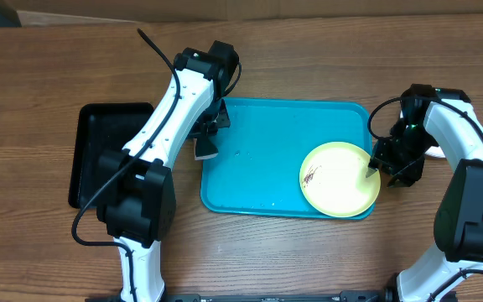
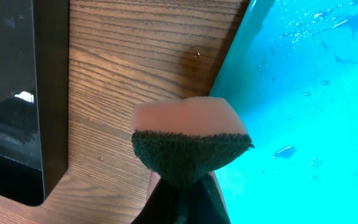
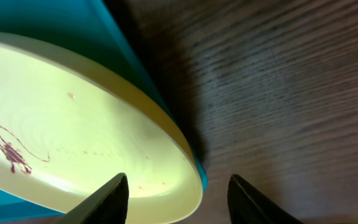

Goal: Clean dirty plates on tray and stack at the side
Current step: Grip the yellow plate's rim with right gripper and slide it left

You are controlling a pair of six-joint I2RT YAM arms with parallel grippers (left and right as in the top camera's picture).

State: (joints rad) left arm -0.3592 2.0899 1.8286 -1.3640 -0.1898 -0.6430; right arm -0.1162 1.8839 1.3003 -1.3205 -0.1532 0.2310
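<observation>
One yellow-green plate (image 1: pixel 340 178) with a dark-red smear lies in the right end of the turquoise tray (image 1: pixel 262 159). My right gripper (image 1: pixel 384 168) is open at the plate's right rim. In the right wrist view its fingers (image 3: pixel 178 180) straddle the rim of the plate (image 3: pixel 73 124), one over the plate and one over the wood beyond the tray's edge (image 3: pixel 129 56). My left gripper (image 1: pixel 208 138) is shut on a pink sponge with a dark green scrub face (image 2: pixel 191 134), held at the tray's left edge (image 2: pixel 303 93). A white plate is partly in view behind my right arm, and the pale blue plate is out of view.
A black tray (image 1: pixel 99 151) lies left of the turquoise tray, and it also shows in the left wrist view (image 2: pixel 11 93). Water droplets dot the turquoise tray's floor. Bare wooden table (image 1: pixel 325 50) surrounds both trays.
</observation>
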